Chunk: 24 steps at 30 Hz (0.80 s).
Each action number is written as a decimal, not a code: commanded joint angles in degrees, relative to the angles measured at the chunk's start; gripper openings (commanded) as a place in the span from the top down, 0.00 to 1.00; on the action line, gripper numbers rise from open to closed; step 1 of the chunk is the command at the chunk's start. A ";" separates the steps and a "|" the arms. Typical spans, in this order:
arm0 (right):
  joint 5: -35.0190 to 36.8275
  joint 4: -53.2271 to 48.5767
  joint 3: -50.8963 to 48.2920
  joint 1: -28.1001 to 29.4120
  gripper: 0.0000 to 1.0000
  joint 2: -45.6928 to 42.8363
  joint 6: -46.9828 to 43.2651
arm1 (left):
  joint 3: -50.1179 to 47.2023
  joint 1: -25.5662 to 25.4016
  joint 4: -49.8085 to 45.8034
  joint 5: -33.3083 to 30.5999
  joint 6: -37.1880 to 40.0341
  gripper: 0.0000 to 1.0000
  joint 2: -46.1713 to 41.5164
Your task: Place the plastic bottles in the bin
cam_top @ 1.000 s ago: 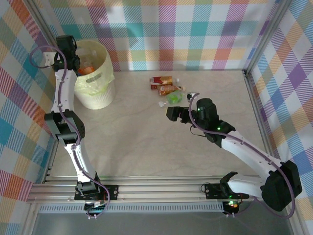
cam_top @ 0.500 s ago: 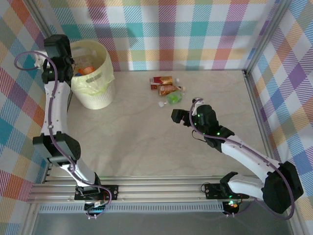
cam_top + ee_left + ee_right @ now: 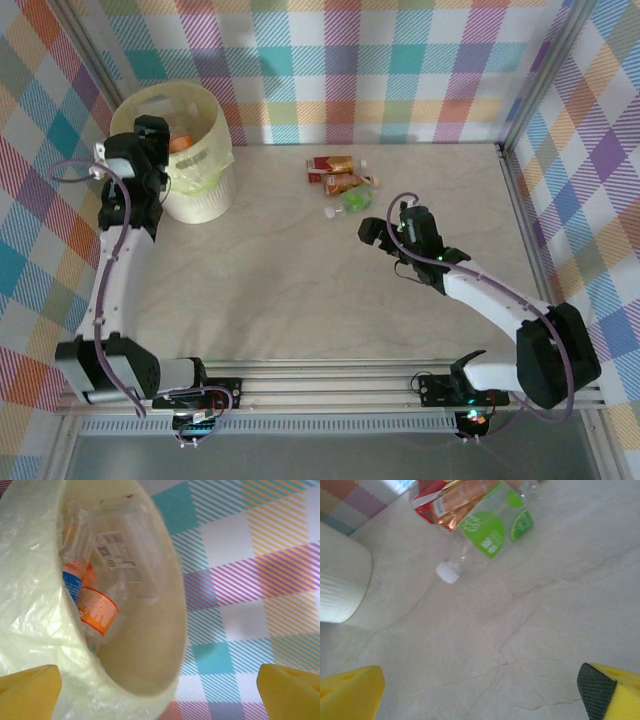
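Two grippers, both spread wide and empty. Nearest, the right gripper (image 3: 370,232) hovers over the middle of the table (image 3: 280,300), near a green-labelled bottle (image 3: 490,537) with a white cap (image 3: 448,573); beyond it, toward the far edge, lie red- and orange-labelled bottles (image 3: 332,172). Far left corner — the bin (image 3: 205,195) stands upright, several crushed bottles (image 3: 97,611) inside, the left gripper (image 3: 160,697) at its rim.
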 commanded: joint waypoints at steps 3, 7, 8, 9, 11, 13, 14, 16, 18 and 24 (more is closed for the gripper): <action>-0.82 -8.16 9.47 -3.18 0.00 7.58 2.77 | -4.20 -0.34 -1.46 2.94 5.03 0.00 -7.82; -1.41 -9.65 15.57 -4.90 0.00 14.69 3.03 | -9.35 -0.38 -5.09 0.08 6.55 0.00 -14.07; -1.24 -10.46 17.23 -5.17 0.00 16.49 3.23 | -10.44 -0.35 -7.82 -1.02 6.55 0.00 -15.43; -0.92 -11.41 19.19 -5.42 0.00 18.46 3.83 | -11.73 -0.36 -8.89 -2.36 6.48 0.00 -16.97; -0.22 -12.93 22.40 -5.67 0.00 22.00 5.37 | -14.78 -0.38 -9.77 -4.75 5.96 0.00 -19.95; -0.15 -13.23 25.19 -5.78 0.00 25.45 7.44 | -17.88 -0.34 -9.80 -5.97 5.76 0.00 -22.10; -0.16 -13.26 26.43 -5.75 0.01 27.01 8.41 | -18.70 -0.35 -10.13 -6.14 5.85 0.00 -22.66; -1.03 -14.29 30.11 -6.01 0.01 30.70 9.73 | -19.66 -0.34 -11.77 -6.29 7.30 0.00 -23.19; -1.34 -16.43 34.77 -6.05 0.02 34.40 9.92 | -19.85 -0.34 -13.55 -6.46 8.46 0.00 -22.92; 3.76 -21.36 45.58 -6.29 0.03 42.82 13.45 | -21.02 -0.36 -14.91 -5.92 11.70 0.00 -22.55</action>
